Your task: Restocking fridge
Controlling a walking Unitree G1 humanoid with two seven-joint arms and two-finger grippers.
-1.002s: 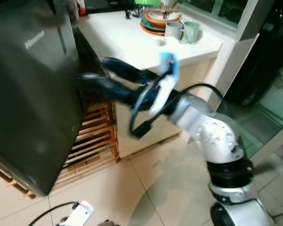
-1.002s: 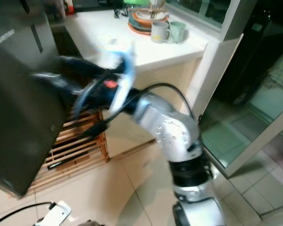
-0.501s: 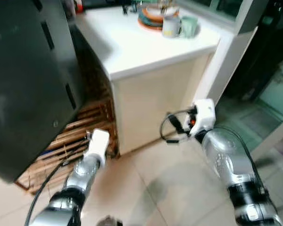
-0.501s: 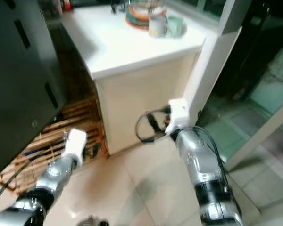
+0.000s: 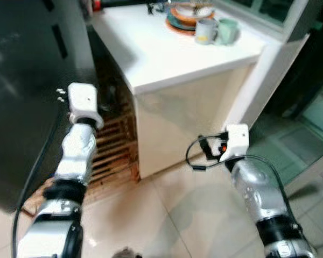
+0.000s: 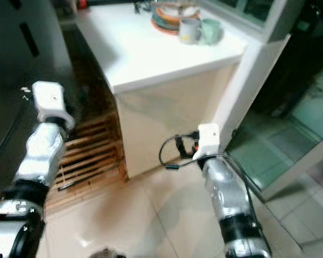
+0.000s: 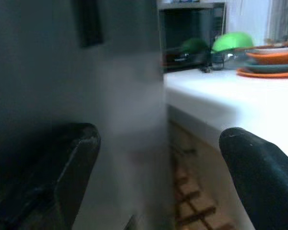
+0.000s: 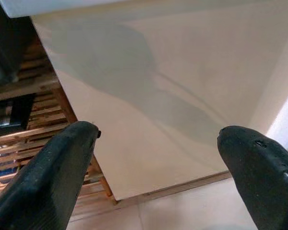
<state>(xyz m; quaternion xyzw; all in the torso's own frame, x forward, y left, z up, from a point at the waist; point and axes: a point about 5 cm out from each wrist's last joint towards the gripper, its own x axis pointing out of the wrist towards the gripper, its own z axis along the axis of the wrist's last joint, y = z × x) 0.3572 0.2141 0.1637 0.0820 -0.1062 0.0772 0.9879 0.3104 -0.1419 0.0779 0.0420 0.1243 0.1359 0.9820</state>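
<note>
The dark fridge (image 5: 21, 80) stands at my left with its door shut. My left arm's white wrist block (image 5: 82, 99) is raised next to the fridge's right edge. In the left wrist view my left gripper (image 7: 158, 163) is open and holds nothing, with the grey fridge side (image 7: 62, 72) just ahead of it. My right arm (image 5: 253, 183) is held low in front of the cream cabinet (image 5: 183, 123). In the right wrist view my right gripper (image 8: 156, 148) is open and empty, facing the cabinet panel (image 8: 173, 86).
A white counter (image 5: 167, 54) carries stacked plates (image 5: 185, 13) and two mugs (image 5: 207, 31). A wooden slatted rack (image 5: 113, 145) sits low between fridge and cabinet. A glass door (image 5: 312, 113) is at the right. The floor (image 5: 177, 220) is pale tile.
My left arm has risen from near the floor to beside the fridge. A second ago my right arm reached across to the fridge; it has pulled back and now stays low.
</note>
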